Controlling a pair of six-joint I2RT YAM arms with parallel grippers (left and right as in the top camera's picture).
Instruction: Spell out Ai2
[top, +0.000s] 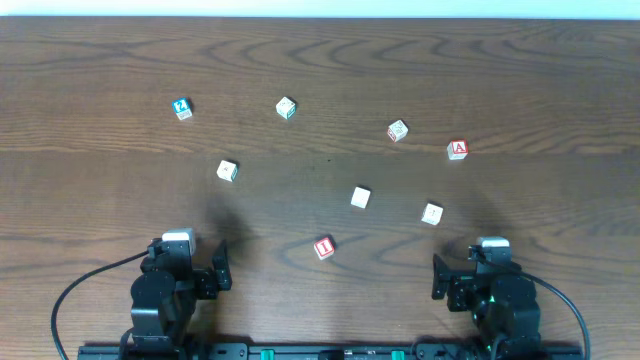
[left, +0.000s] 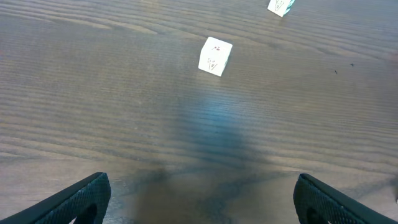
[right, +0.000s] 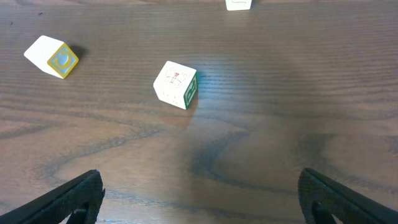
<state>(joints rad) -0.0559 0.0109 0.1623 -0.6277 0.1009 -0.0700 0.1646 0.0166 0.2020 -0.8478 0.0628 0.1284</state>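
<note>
In the overhead view the blue "2" cube (top: 181, 108) lies at the far left. The red-framed "A" cube (top: 458, 150) lies at the right. The red-framed "I" cube (top: 324, 248) lies near the front middle, between the arms. My left gripper (top: 190, 252) is open and empty at the front left, with its fingers spread wide in the left wrist view (left: 202, 202). My right gripper (top: 490, 256) is open and empty at the front right, and it also shows in the right wrist view (right: 199, 199). Neither gripper touches a cube.
Several pale cubes are scattered on the wooden table (top: 560, 80): one (top: 227, 171) ahead of the left gripper (left: 215, 56), one (top: 286, 108) behind it, one (top: 361, 197) at the middle (right: 51, 57), one (top: 432, 213) ahead of the right gripper (right: 176, 84), one (top: 397, 131) at the back.
</note>
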